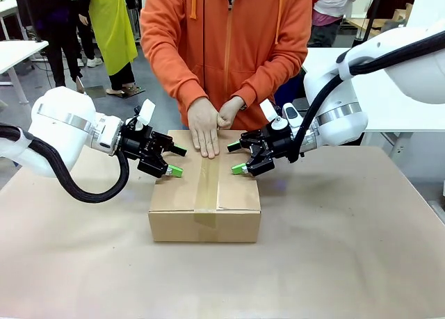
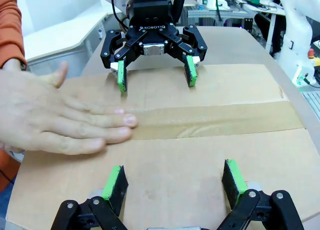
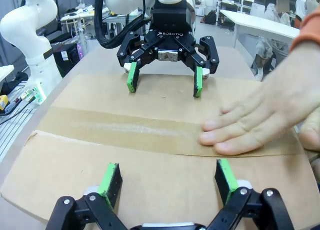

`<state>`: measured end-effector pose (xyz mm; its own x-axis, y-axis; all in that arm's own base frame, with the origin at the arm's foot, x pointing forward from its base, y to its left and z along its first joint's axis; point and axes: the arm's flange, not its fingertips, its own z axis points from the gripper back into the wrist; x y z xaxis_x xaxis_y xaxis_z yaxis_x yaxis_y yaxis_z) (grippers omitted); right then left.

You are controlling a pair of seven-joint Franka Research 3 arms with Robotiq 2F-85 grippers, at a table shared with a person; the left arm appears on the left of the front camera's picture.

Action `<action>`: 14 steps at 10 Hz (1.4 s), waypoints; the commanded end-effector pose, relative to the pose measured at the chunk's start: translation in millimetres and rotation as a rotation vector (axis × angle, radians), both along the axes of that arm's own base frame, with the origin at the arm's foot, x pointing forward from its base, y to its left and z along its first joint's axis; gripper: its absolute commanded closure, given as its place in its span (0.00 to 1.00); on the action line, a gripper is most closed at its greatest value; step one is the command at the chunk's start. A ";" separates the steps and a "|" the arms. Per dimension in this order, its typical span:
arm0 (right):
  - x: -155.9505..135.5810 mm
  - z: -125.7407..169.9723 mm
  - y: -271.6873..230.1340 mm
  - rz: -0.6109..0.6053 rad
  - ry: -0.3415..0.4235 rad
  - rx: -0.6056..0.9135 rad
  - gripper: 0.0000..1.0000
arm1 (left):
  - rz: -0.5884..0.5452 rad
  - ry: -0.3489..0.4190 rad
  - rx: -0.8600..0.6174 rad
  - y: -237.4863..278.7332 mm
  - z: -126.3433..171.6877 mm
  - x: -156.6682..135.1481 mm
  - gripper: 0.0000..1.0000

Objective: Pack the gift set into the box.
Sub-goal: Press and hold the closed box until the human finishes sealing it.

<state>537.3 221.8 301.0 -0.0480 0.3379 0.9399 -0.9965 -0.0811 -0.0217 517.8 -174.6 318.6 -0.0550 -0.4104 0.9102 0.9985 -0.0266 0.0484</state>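
Two white arms with silver wrist rings, looped black cables, black ROBOTIQ-marked left gripper (image 1: 174,160) and right gripper (image 1: 235,158), green pads, person's orange hoodie (image 1: 226,48)

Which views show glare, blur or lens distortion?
Front view: sharp, evenly lit, soft shadow beneath the box. Left wrist view: wide-angle bending at the edges, slight shine on the tape, the person's hand a little soft. Right wrist view: similar bending, shine on the tape.

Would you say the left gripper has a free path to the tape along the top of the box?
Probably yes: the left gripper is open just over the box, and the tape ahead lies bare; the person's hand covers only one end.
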 end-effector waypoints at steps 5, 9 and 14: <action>-0.5 -1.1 0.5 0.007 -0.018 -0.002 0.00 | -0.002 -0.004 0.000 0.2 -1.5 -1.9 0.00; -0.5 -1.1 0.5 0.007 -0.018 -0.002 0.00 | -0.002 -0.004 0.000 0.2 -1.5 -1.9 0.00; -0.1 0.3 0.2 0.001 0.000 0.001 0.00 | 0.000 0.000 0.000 -0.2 0.1 0.0 0.00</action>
<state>537.2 222.0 301.3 -0.0480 0.3365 0.9405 -0.9964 -0.0823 -0.0215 517.9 -174.8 318.9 -0.0556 -0.4101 0.9104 0.9984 -0.0269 0.0488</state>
